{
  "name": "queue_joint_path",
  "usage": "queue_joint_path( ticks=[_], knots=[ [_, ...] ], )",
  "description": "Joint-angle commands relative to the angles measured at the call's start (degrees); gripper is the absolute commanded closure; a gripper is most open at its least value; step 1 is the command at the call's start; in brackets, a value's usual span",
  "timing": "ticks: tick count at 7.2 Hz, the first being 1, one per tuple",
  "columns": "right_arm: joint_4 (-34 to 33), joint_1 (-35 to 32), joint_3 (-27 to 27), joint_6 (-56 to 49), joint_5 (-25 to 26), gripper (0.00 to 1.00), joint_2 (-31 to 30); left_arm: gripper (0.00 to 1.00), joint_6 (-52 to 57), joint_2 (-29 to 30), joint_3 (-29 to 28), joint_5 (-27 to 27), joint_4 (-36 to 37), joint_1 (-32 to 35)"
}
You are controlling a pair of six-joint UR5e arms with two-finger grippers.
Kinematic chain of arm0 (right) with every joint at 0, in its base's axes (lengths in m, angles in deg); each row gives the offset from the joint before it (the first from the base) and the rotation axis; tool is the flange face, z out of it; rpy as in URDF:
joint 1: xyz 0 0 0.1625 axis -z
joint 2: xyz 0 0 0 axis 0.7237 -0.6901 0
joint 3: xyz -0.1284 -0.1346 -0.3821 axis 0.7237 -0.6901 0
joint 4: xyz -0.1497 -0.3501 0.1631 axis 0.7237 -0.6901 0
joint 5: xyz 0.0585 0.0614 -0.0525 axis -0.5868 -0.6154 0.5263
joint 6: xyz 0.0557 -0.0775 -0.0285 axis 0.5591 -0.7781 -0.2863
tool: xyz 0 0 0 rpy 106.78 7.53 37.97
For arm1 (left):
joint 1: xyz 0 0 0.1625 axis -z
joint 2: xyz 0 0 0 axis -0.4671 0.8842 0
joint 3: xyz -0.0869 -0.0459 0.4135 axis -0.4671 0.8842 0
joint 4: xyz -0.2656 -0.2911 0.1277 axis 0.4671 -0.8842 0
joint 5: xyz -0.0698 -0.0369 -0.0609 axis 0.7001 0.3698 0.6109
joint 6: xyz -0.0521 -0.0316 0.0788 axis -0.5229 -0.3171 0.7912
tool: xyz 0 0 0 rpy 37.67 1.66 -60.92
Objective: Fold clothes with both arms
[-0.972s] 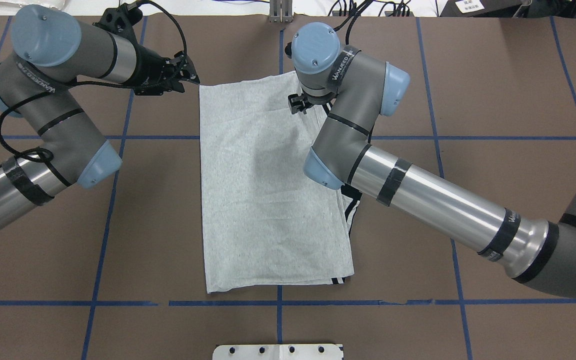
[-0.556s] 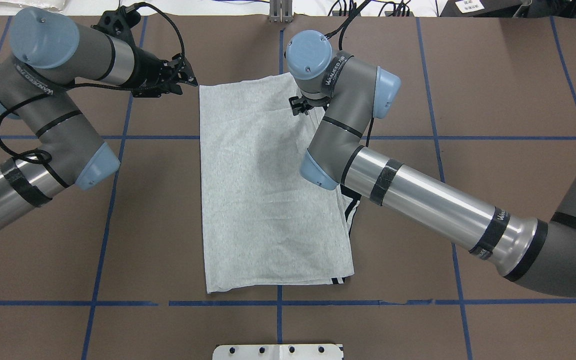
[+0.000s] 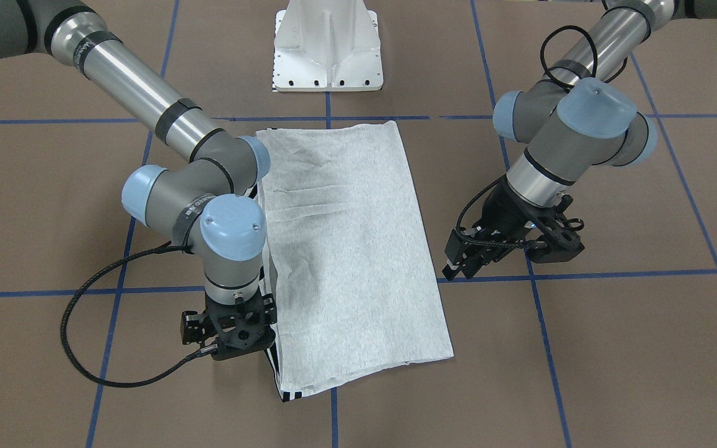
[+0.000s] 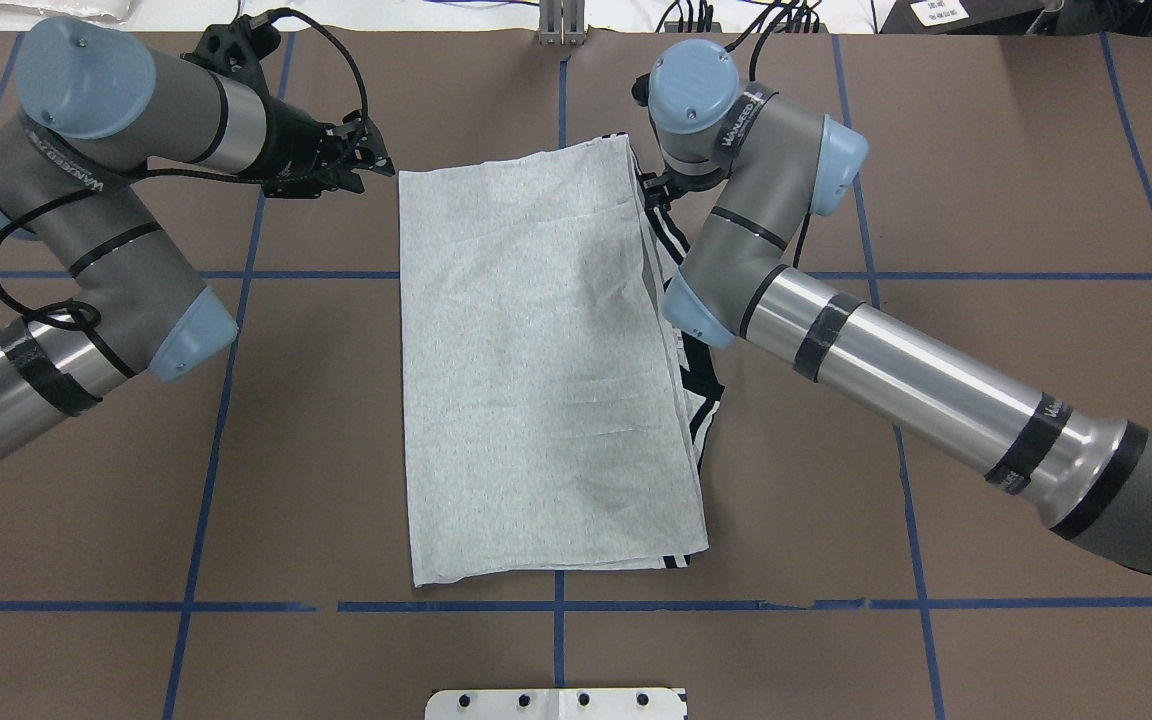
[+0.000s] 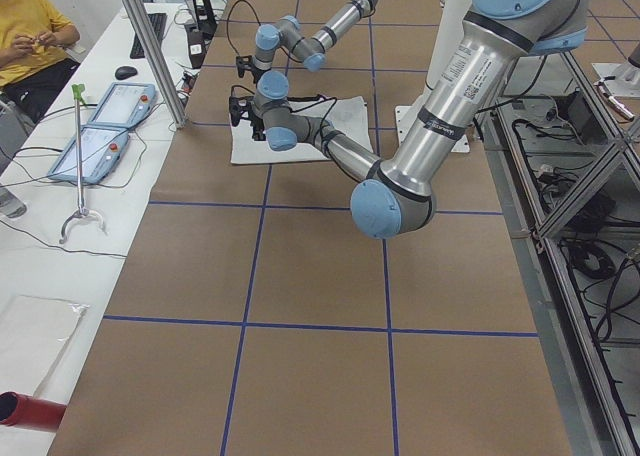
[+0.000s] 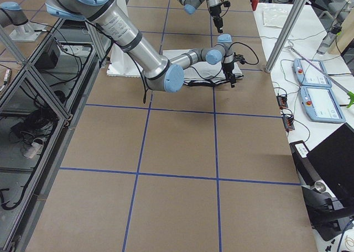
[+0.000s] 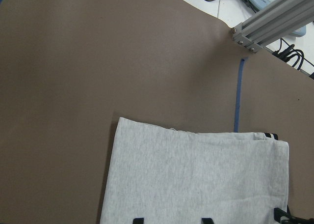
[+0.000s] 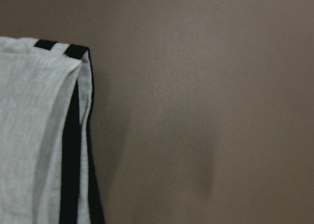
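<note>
Two arms: the left arm (image 4: 86, 230) comes in from the overhead view's left and the right arm (image 4: 896, 370) from its right, both bent toward the desk's far half.
T-shirt: the grey T-shirt (image 4: 536, 370) lies flat in the middle of the desk (image 4: 986, 150), folded into one long rectangle with its plain side up.
Stripes: black stripes (image 4: 701, 410) peek out along the shirt's right edge and at its two right-hand corners.
Left gripper: the left gripper (image 4: 379, 160) is released and holds nothing. It hangs just off the shirt's far left corner without touching it. In the left wrist view its two fingertips (image 7: 139, 221) stand well apart above the cloth.
Right gripper: the right gripper (image 3: 240, 345) points down just beside the shirt's far right corner. It is released, though the wrist hides it from above and its own camera shows only the striped corner and bare brown paper.
Desk: brown paper crossed by blue tape lines (image 4: 236, 605).
Pedestal: a white pedestal (image 3: 327, 43) stands at the robot's edge, clear of the shirt.
</note>
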Motion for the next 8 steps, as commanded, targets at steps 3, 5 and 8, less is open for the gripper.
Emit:
queue_joint_path(
  ticks=[3, 5, 8],
  knots=[
    [-3.92, 0.14, 18.72, 13.33, -7.27, 0.0, -9.3, 0.51, 0.01, -0.03, 0.78, 0.01, 0.24, 0.0],
    [-4.02, 5.92, 27.1, 34.81, -4.59, 0.0, -13.8, 0.51, 0.01, -0.03, 0.95, 0.01, 0.33, 0.0],
    [-4.28, 13.84, 44.24, 59.99, -0.72, 0.0, -24.08, 0.51, 0.01, -0.3, 0.95, 0.01, 0.33, 0.0]
  ],
)
